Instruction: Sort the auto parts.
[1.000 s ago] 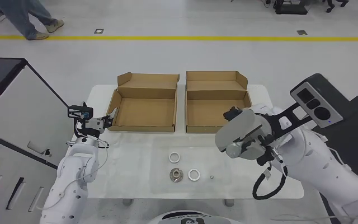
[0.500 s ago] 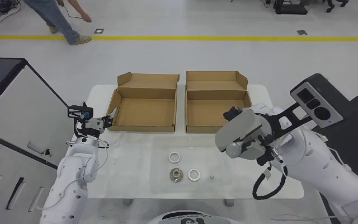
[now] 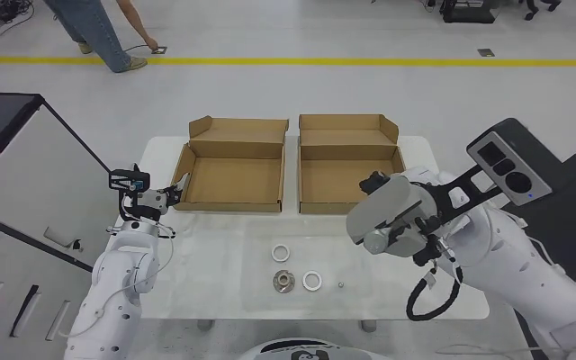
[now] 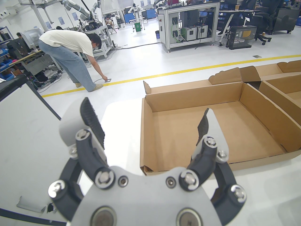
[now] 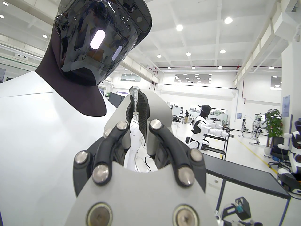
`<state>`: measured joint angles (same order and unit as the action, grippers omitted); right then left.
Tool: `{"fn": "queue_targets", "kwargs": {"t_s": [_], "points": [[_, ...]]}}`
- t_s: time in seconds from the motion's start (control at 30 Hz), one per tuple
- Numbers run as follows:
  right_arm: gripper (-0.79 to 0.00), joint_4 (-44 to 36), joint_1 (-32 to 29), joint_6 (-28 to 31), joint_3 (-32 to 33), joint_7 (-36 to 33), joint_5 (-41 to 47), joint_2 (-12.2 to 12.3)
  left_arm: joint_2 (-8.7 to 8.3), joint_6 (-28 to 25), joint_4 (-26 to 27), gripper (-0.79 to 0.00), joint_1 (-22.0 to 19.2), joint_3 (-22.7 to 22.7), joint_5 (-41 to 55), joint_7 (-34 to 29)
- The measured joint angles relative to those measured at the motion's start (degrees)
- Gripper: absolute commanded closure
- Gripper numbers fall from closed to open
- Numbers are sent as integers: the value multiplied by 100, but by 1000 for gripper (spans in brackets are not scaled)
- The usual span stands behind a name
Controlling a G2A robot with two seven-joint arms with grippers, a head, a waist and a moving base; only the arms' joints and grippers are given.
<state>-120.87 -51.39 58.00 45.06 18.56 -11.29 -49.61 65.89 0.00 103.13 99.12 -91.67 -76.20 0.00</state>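
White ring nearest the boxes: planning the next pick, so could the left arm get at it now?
Probably yes. The left gripper is open and empty by the left box, and only bare table lies between it and the ring; whether the arm stretches that far is unsure.

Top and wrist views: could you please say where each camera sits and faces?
Top view: overhead, looking down on the table and cardboard boxes; left arm and right arm show.
Left wrist view: on the left wrist, facing past the open left gripper into the nearer box.
Right wrist view: on the right wrist, facing up at the robot's head; right gripper clamps a bolt.
Shared: top and left wrist views show that box.
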Motion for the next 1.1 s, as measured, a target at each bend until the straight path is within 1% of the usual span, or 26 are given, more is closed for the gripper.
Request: {"fn": "queue_targets", "kwargs": {"t_s": [0.57, 0.67, 0.77, 0.87, 1.1], "points": [[0, 0, -10, -14, 3, -11, -1, -1, 0, 0, 0, -785, 0, 0, 0, 0], [0, 63, -163, -399, 136, -195, 58, 5, 0, 0, 0, -785, 0, 0, 0, 0], [0, 168, -337, -906, 416, -695, 179, 80, 0, 0, 0, -785, 0, 0, 0, 0], [0, 176, -559, -1459, 859, -1403, 312, 211, 0, 0, 0, -785, 0, 0, 0, 0], [0, -159, -1376, -3044, 2282, -3493, 311, 580, 0, 0, 0, -785, 0, 0, 0, 0]]}}
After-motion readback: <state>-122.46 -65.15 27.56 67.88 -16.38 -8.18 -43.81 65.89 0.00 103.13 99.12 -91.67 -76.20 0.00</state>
